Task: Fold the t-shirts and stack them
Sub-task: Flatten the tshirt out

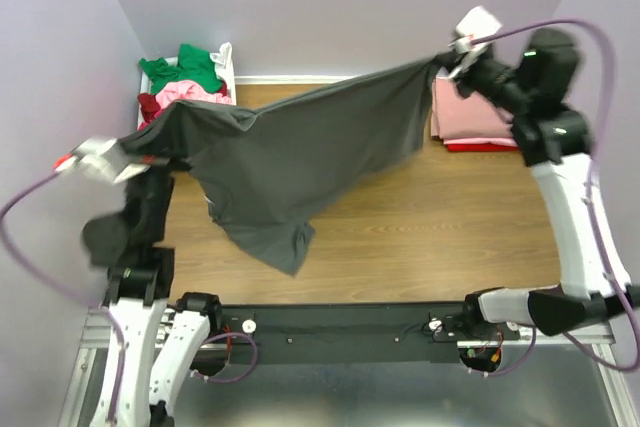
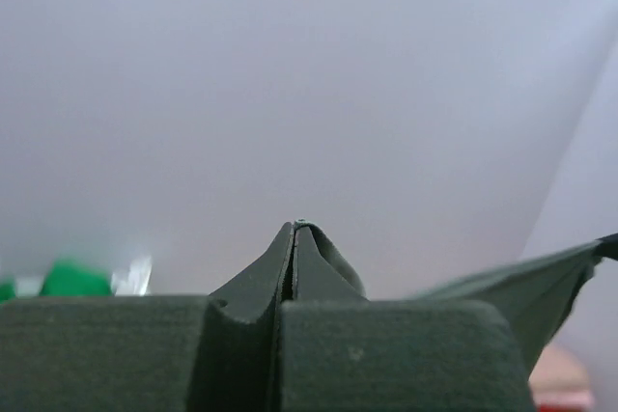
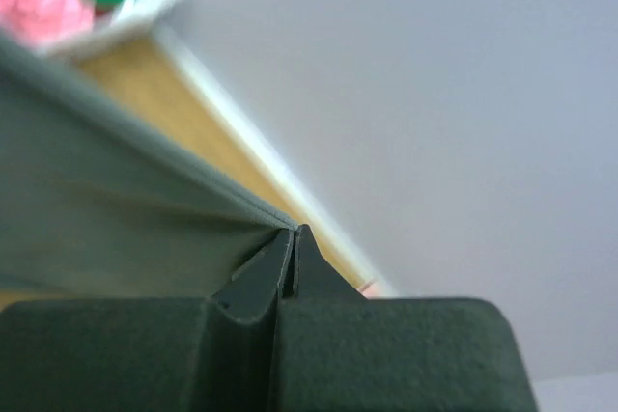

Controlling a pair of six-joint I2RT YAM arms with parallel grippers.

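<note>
A dark grey t-shirt [image 1: 300, 152] hangs stretched in the air between both arms, its lower part drooping toward the wooden table [image 1: 430, 217]. My left gripper [image 1: 128, 152] is shut on the shirt's left end; in the left wrist view a fold of grey cloth [image 2: 333, 253] is pinched at the fingertips [image 2: 314, 267]. My right gripper [image 1: 448, 59] is shut on the right end, where the cloth [image 3: 116, 209] runs taut into the tips. Green, pink and maroon t-shirts [image 1: 185, 82] lie heaped at the back left. A folded pile of pink and red t-shirts [image 1: 470, 117] lies at the back right.
A white plastic basket [image 1: 226, 59] holds the heaped shirts in the back left corner. Lilac walls close in the left, back and right sides. A black rail [image 1: 350, 325] with both arm bases runs along the near edge.
</note>
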